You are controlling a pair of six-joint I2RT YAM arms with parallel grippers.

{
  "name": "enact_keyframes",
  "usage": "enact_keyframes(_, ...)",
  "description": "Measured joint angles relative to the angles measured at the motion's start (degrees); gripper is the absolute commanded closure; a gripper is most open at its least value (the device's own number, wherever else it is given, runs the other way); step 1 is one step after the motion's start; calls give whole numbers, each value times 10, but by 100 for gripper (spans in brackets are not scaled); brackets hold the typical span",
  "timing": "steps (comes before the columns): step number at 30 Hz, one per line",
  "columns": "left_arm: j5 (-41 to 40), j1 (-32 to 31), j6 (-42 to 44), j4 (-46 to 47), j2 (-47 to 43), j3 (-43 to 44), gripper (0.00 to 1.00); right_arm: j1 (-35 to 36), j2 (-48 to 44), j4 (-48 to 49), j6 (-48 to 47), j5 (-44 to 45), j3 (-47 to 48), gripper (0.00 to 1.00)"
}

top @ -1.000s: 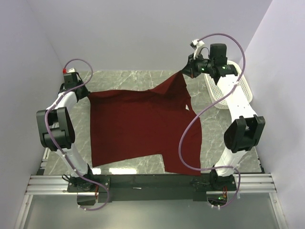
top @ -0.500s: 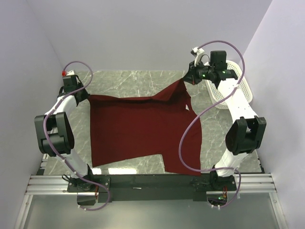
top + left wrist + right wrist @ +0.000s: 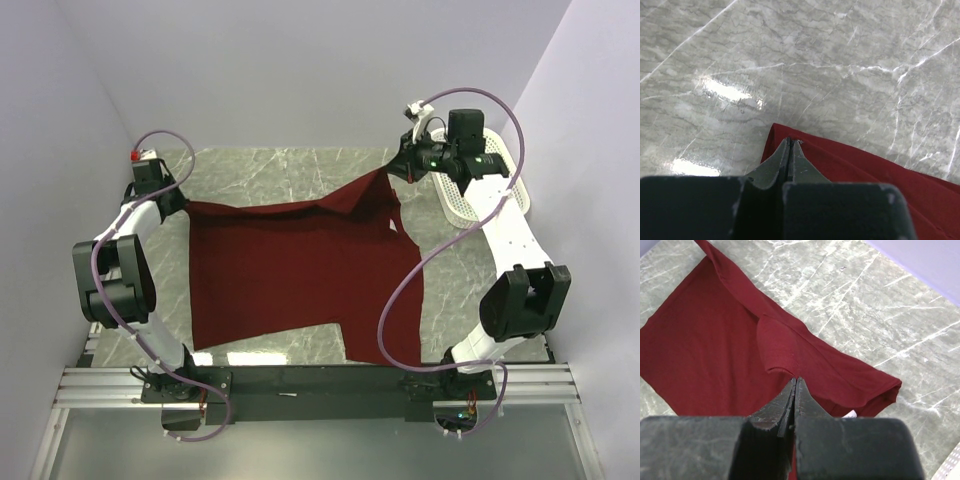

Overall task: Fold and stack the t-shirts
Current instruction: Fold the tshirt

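Your right gripper point(image 3: 393, 169) and left gripper point(image 3: 183, 200), both clamped on the t-shirt point(image 3: 290, 270), are holding its far edge for folding.

Grey marble-look bench point(image 3: 290, 170), kinda glossy with white veins. A maroon t-shirt point(image 3: 290, 275) is spread over most of the middle, mostly flat, though its far right corner is pulled up off the surface. A white perforated basket point(image 3: 450, 203) sits on the far right side.
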Motion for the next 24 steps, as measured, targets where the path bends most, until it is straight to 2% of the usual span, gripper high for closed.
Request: enact_keyframes(24, 0, 0, 0, -3, -6, -33, 100, 15, -43, -5, -21, 6, -76, 100)
